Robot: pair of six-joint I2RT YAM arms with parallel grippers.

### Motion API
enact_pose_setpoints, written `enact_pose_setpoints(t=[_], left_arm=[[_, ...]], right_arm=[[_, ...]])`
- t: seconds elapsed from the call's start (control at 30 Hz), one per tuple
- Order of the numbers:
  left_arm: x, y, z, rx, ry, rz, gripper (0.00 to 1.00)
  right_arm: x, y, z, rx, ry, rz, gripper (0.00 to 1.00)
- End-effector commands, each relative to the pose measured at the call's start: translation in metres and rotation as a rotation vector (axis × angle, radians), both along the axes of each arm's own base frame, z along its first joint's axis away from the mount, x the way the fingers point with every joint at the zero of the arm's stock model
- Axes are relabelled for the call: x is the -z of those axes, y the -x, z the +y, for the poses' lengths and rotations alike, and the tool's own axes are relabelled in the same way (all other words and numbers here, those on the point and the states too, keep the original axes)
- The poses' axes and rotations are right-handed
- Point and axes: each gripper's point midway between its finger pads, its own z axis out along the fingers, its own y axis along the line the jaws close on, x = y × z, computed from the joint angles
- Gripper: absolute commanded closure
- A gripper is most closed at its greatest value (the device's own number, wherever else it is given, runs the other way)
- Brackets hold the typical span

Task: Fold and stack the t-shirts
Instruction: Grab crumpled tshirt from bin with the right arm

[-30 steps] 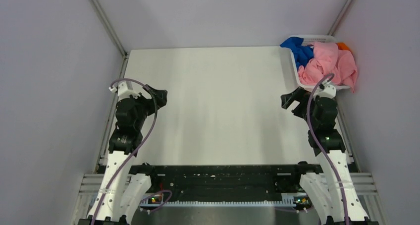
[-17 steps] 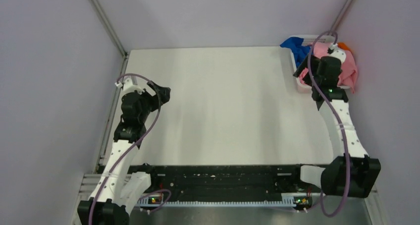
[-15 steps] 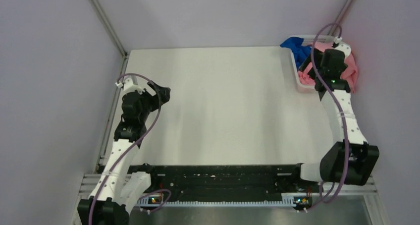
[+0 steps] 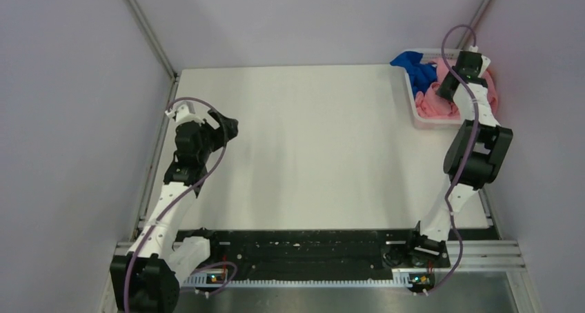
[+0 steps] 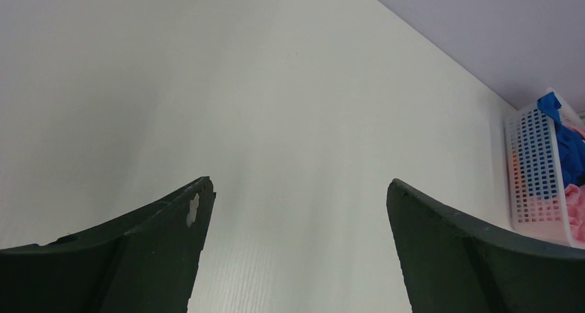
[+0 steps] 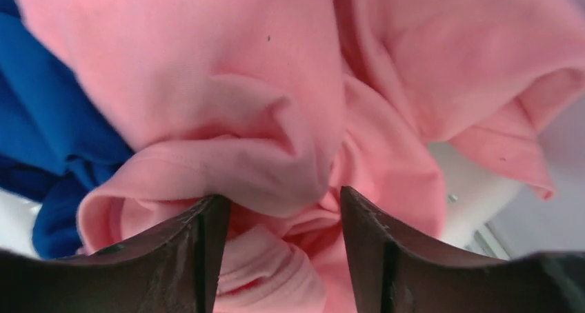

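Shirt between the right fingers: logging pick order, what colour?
Light pink shirt, clearest in right wrist view.

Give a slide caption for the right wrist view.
Right gripper straddling a fold of the pink t-shirt, blue t-shirt alongside.

I'm running this from afar in what looks like a robotics lab cell: plain grey panels (image 4: 69, 85) box in a bare white table (image 4: 296, 140), and robot arms (image 4: 181, 182) are bolted to a metal rail (image 4: 500, 252) along the frame's bottom edge.

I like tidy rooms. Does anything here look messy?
Yes. The light pink cotton t-shirt and the royal blue cotton t-shirt lie crumpled in a heap in the white slatted plastic basket at the table's far right corner, unfolded.
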Motion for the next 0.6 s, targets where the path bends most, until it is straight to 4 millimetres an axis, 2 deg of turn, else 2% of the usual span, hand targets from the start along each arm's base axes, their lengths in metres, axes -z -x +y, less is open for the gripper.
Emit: enact_pose_setpoints(t=[0.0, 0.07, 0.13, 0.17, 0.27, 0.37, 0.47, 0.57], left_arm=[[-0.035, -0.013, -0.002, 0.004, 0.011, -0.088, 0.01], [-0.037, -0.013, -0.001, 0.002, 0.007, -0.089, 0.01], [-0.038, -0.012, 0.001, -0.008, 0.005, -0.095, 0.01], [-0.039, -0.011, 0.002, -0.012, 0.003, -0.100, 0.01], [-0.044, -0.009, 0.003, -0.016, -0.002, -0.115, 0.01], [-0.046, -0.006, 0.005, -0.029, -0.002, -0.123, 0.01], [-0.048, -0.004, 0.010, -0.059, -0.001, -0.134, 0.01], [-0.049, -0.001, 0.011, -0.063, 0.000, -0.141, 0.01]], right_arm=[[-0.005, -0.014, -0.015, 0.031, 0.034, -0.005, 0.53], [-0.017, -0.017, -0.019, 0.032, 0.056, -0.033, 0.76], [-0.039, -0.019, -0.024, 0.016, 0.108, -0.066, 0.95], [-0.051, -0.017, -0.028, 0.020, 0.133, -0.079, 1.00], [-0.101, -0.007, -0.035, 0.034, 0.186, -0.143, 1.00], [-0.162, 0.011, -0.033, 0.047, 0.238, -0.247, 1.00], [-0.222, 0.035, -0.023, 0.042, 0.274, -0.383, 1.00], [-0.276, 0.060, -0.001, -0.022, 0.279, -0.511, 1.00]])
